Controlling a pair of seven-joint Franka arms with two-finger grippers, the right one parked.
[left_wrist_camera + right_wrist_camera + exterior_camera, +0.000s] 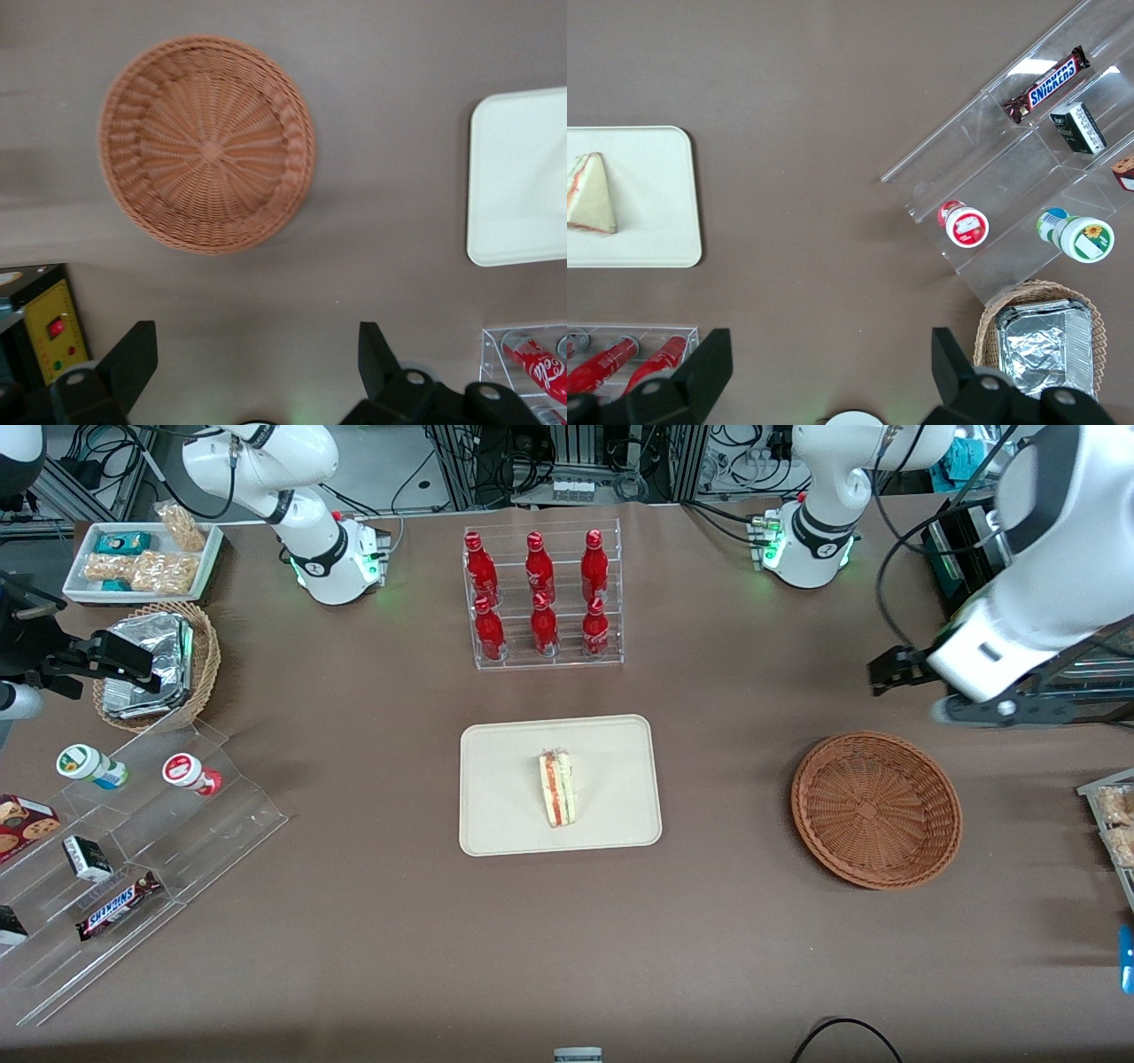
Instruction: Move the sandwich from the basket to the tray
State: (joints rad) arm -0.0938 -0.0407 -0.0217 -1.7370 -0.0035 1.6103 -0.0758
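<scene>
The sandwich (558, 788), a pale wedge with red-orange and green layers, lies on the cream tray (496, 815) at the table's middle. It also shows on the tray (656, 221) in the right wrist view (589, 195). The reddish-brown wicker basket (875, 809) stands empty toward the working arm's end. My left gripper (890, 669) hangs above the table, farther from the front camera than the basket. In the left wrist view the gripper (257, 354) is open and empty, with its fingers (133, 354) wide apart. The basket (208, 142) and a corner of the tray (518, 177) show there.
A clear rack of red bottles (542, 598) stands farther from the front camera than the tray. Toward the parked arm's end are a tan basket of foil packs (159, 664), a white snack tray (142, 558) and a stepped acrylic shelf (133, 850). A snack rack (1112, 815) sits at the working arm's end.
</scene>
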